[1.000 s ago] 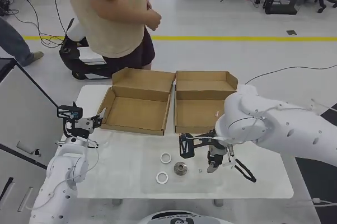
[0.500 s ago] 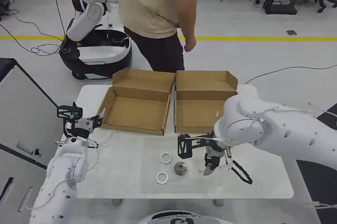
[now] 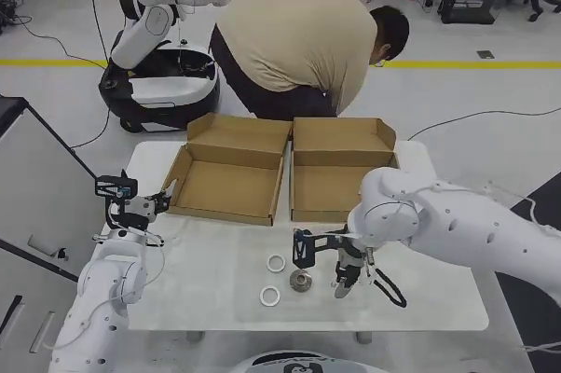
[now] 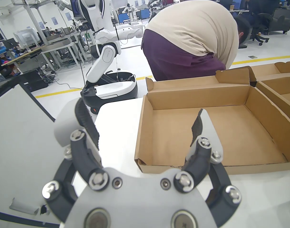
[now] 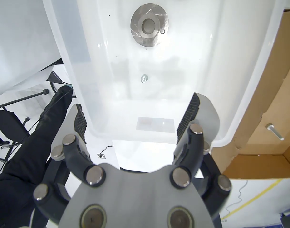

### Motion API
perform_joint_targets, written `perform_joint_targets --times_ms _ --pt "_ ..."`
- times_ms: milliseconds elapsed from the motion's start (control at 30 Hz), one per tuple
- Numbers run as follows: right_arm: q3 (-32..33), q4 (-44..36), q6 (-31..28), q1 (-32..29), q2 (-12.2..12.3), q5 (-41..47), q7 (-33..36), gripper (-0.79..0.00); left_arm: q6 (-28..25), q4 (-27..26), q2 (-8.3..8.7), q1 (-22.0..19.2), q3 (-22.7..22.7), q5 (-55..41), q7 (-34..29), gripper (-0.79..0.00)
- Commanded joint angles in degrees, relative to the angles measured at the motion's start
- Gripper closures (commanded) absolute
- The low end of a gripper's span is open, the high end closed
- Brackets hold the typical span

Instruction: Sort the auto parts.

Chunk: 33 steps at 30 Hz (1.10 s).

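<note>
Bolt [image 5: 144,78]: small steel one lying in a clear plastic tray on the worktop [image 3: 215,280], just ahead of the right claw [image 5: 135,113], between it and the hub. Looks light and stiff, and it'll probably roll or skate on that glossy tray. Best bet is a pinch across the shank with the pads kept low.
Hub [image 5: 149,26]: round metal flange with a centre bore, sitting flat just past the bolt. Likely the heaviest bit here, and smooth too, so grab it across the rim.
Rings: far ring [image 3: 276,263] and near ring [image 3: 270,297], both pale, on the other side of the hub from the right claw and not touching each other. They look thin, light and a bit slippery, so squeeze across the band.
Right claw: spread wide with nothing in it, hanging low over the worktop next to the bolt.
Left claw [image 4: 141,112]: also spread with nothing in it, at the worktop's edge beside the left box [image 4: 206,131].
Left box: open, flaps up, plain cardboard floor showing.
Right box [image 3: 341,177]: open, side by side with the left one. The box corner next to the right claw looks to be this one, and a boxed bolt [image 5: 274,131], longer than the loose one, lies on its floor.
</note>
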Motion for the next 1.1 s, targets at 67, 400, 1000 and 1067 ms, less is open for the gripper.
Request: perform_joint_targets --times_ms 67,400,1000,1067 --pt "0.0 0.9 -0.5 -1.0 -0.6 -0.5 0.7 -0.56 0.0 0.0 0.0 0.0 0.0 0.0 0.0 -0.785" --pt "0.0 2.6 1.0 -4.1 -3.2 -3.7 2.8 -0.446 0.0 0.0 0.0 0.0 0.0 0.0 0.0 -0.785" --pt "0.0 8.4 3.5 -7.1 -8.1 -9.8 5.3 -0.388 0.0 0.0 0.0 0.0 0.0 0.0 0.0 -0.785" --pt "0.0 9.0 3.5 -7.1 -8.5 -9.7 5.3 -0.385 0.0 0.0 0.0 0.0 0.0 0.0 0.0 -0.785"
